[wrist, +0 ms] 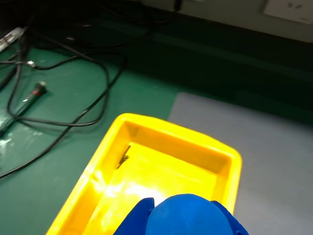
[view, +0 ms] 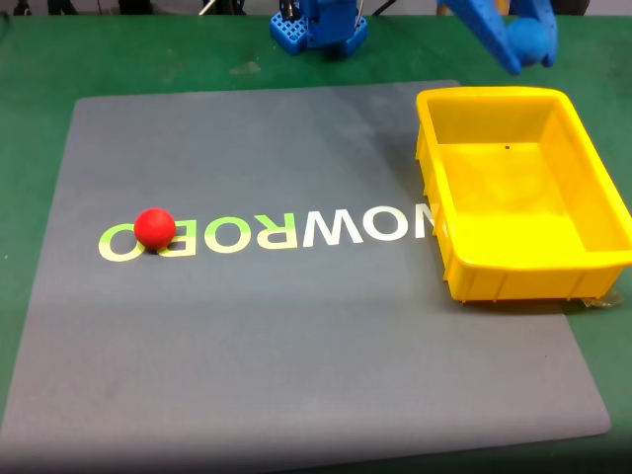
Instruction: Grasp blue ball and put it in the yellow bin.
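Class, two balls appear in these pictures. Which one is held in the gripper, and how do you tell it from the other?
The blue ball, held in the gripper above the yellow bin. The red ball lies on the grey mat, over the printed letters.

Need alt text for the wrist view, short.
A blue ball held in the blue gripper fills the bottom edge, directly above the open yellow bin. The bin sits on a green table beside a grey mat, with black cables at left.

blue ball (view: 528, 41): 1 | red ball (view: 154, 228): 1 | yellow bin (view: 494, 102): 1 | grey mat (view: 296, 346): 1
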